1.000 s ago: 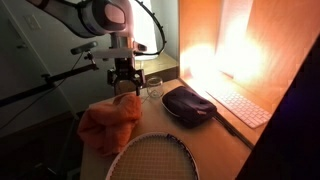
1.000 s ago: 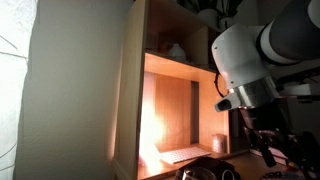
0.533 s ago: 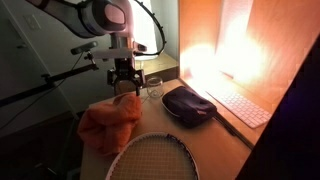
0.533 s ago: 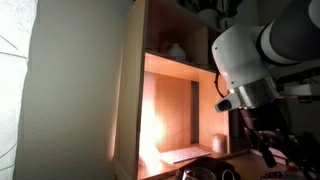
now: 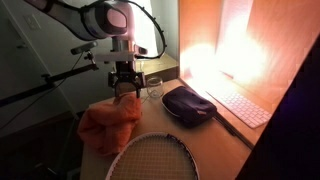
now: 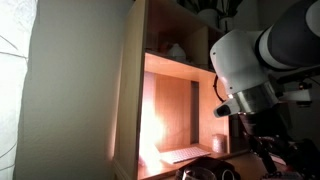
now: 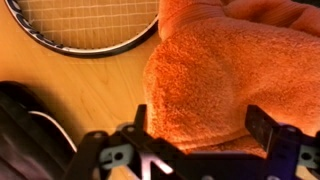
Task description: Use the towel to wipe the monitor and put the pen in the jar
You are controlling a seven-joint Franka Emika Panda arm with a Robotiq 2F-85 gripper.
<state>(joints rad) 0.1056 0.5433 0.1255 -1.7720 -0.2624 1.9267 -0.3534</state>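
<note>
1. Towel point(image 5: 110, 125): orange terry cloth, bunched in a mound at 7 o'clock of the desk point(image 5: 222, 125). In the wrist view it fills 1 to 4 o'clock. It is not lifted.
2. Gripper point(image 5: 125, 88): poised at the mound's 12 o'clock crest, pointing down. The fingers are spread wide with nothing pinched; in the wrist view the towel lies below the gap between them. Whether the tips touch the cloth I cannot tell.
3. Change: against the pictures of a second ago, gripper, towel and jaw spread match. Only the arm point(image 6: 250, 65) sits slightly differently in an exterior view. Judgement: the pick is lined up but not started, so wiping and pen are both still to do.
4. Racket point(image 5: 152, 158): strung head at 6 o'clock, just beside the towel.
5. Jar point(image 5: 153, 85): clear glass, at 3 o'clock of the gripper, near it.
6. Pouch point(image 5: 188, 105): dark, zippered, mid-desk.
7. Keyboard point(image 5: 245, 105): white, at 3 o'clock of the pouch.
8. Monitor point(image 5: 238, 40): glowing pinkish, at 1 o'clock, well apart from the towel.
9. Pen: not made out in any view.
</note>
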